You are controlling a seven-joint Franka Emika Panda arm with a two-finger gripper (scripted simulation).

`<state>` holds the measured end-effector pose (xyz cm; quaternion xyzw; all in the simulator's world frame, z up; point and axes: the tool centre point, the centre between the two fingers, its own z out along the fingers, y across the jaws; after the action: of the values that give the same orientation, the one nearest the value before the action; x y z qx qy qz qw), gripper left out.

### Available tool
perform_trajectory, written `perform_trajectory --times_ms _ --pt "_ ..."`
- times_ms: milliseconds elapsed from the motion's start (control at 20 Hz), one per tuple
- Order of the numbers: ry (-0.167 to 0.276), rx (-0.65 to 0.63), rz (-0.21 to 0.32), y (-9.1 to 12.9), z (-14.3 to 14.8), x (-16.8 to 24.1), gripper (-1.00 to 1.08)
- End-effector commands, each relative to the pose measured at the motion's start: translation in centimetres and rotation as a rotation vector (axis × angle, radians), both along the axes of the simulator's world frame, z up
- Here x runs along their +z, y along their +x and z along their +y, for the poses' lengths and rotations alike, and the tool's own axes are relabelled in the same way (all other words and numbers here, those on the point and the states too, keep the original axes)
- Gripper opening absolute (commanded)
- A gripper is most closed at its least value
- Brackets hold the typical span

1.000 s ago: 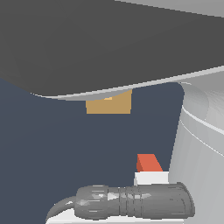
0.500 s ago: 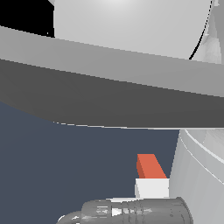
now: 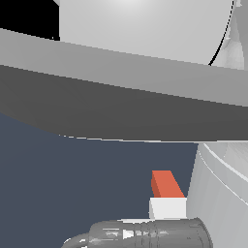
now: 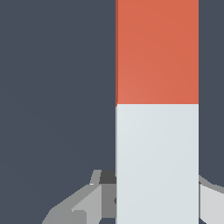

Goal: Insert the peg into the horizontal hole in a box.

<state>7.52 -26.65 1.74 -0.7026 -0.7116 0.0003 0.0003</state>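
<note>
The peg (image 4: 156, 109) fills the wrist view, with its orange-red half away from the fingers and its white half between them. My gripper (image 4: 157, 192) has a finger (image 4: 94, 199) against each side of the white half, with no gap showing. In the exterior view the peg (image 3: 165, 191) lies low on the dark floor, with only a short piece showing. The box and its hole are hidden behind my arm.
My arm's grey link (image 3: 121, 101) spans the whole exterior view and blocks the scene behind it. A pale rounded arm part (image 3: 220, 193) stands at the exterior view's right, next to the peg. A dark ribbed arm part (image 3: 145, 235) lies along the bottom.
My arm has swung down across the exterior view and now covers the box, which showed a second ago. The peg has stayed in place.
</note>
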Motion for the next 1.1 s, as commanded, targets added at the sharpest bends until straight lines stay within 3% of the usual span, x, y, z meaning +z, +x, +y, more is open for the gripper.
perform_trajectory --times_ms 0,550,1050 --pt "0.000 0.001 0.000 0.0 0.2 0.1 -1.00" --pt "0.000 0.002 0.000 -1.0 3.6 0.8 -1.00" --pt "0.000 0.005 0.000 -3.1 11.6 2.6 -1.00"
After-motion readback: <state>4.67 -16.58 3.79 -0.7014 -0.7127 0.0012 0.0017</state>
